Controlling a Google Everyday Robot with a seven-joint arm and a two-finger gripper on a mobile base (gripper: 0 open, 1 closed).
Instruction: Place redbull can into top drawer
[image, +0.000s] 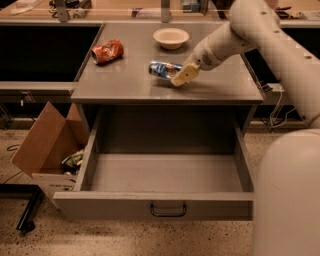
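The redbull can (162, 69), blue and silver, is held on its side just above the grey cabinet top (125, 85), near the middle. My gripper (182, 75) reaches in from the upper right and is closed on the can's right end, holding it. The top drawer (165, 205) is pulled wide open below the cabinet top. Its inside is bare and its small dark wire handle (168, 210) is at the centre of the front panel.
A crushed red-orange can (107, 51) lies at the back left of the top. A pale bowl (171, 37) stands at the back centre. An open cardboard box (47, 147) with rubbish stands on the floor left of the drawer. My robot body (287, 195) fills the right foreground.
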